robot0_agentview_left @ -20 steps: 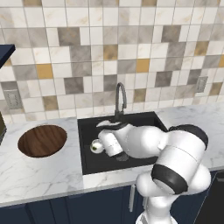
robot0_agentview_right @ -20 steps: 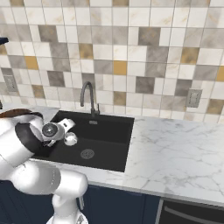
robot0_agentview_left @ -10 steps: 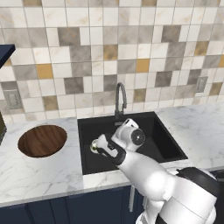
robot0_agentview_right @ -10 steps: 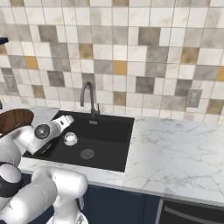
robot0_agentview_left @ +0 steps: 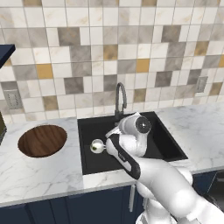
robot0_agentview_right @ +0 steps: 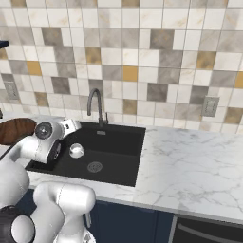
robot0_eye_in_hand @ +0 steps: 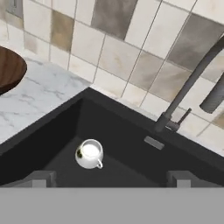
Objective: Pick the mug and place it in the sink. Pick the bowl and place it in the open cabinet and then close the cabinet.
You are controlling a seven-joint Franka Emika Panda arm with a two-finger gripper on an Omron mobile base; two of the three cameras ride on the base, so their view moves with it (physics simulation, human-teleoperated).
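The small white mug (robot0_eye_in_hand: 89, 153) lay on the floor of the large black rectangular sink (robot0_eye_in_hand: 131, 144), its inside easy to make out. The gripper (robot0_eye_in_hand: 109, 179) hovered above, jaws wide and empty. The dark wooden bowl (robot0_agentview_left: 42, 140), cut off in the hand view, sat left of the sink.

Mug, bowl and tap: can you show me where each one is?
mug (robot0_eye_in_hand: 89, 153): hand view, on its white body, down in the sink.
bowl (robot0_agentview_left: 42, 141): left base view, middle of the brown wooden inside.
tap (robot0_agentview_right: 95, 97): right base view, on the curved top of the spout.
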